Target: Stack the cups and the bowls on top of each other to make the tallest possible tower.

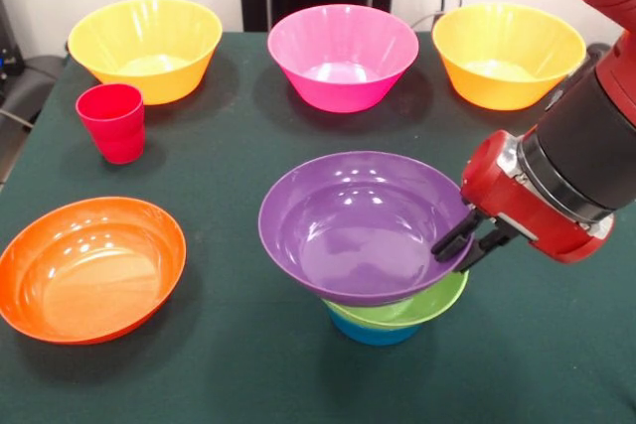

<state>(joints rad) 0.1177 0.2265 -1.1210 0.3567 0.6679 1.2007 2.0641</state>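
Tower: wide glossy purple plastic bowl [363,227], tilted, held just above a lime green bowl [422,309] over a small blue bowl [373,333].
Tool [465,247]: black fingers pinching the purple bowl's rim, one finger on each side.
Beyond the tool: large pink bowl [343,55], two yellow-orange bowls [145,48] [508,54].
Across the tower from the tool: ridged red cup [111,122], wide orange bowl [91,267], on dark green tabletop [219,146].

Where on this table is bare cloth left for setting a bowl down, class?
Bare cloth lies between the red cup, the pink bowl and the purple bowl, and along the front edge beside the orange bowl. The right of the tower is crowded by the pincer.
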